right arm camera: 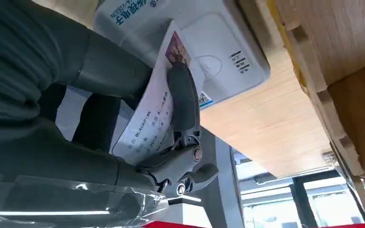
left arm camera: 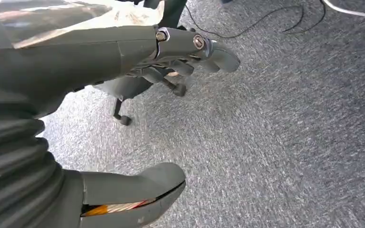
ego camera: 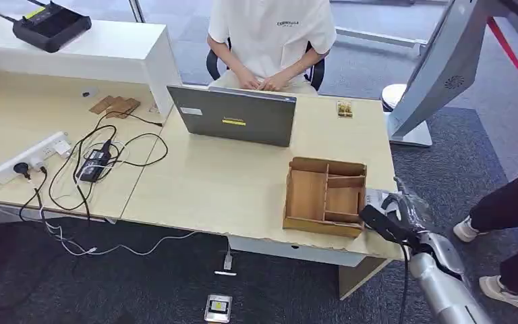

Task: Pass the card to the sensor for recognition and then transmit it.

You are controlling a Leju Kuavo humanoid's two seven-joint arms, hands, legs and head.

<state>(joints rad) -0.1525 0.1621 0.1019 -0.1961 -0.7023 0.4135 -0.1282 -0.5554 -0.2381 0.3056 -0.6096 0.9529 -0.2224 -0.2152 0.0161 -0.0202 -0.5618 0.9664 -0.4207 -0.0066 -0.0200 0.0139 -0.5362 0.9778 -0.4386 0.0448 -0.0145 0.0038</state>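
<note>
the robot's right hand, grey and dark-fingered, pinches a white printed card with a small portrait photo between thumb and fingers, and holds it flat over the white box-shaped card sensor with blue lettering. the sensor sits at the front right corner of the pale wooden desk, just beside the brown wooden compartment tray. the card's photo end lies over the sensor's top face; i cannot tell whether it touches.

so the presenting step looks to be in hand now. handing the card on is, by my reckoning, yet to come, likely to the person in a white t-shirt seated behind the grey laptop at the far edge.

the left hand hangs over grey carpet, fingers apart, holding nothing.
</note>
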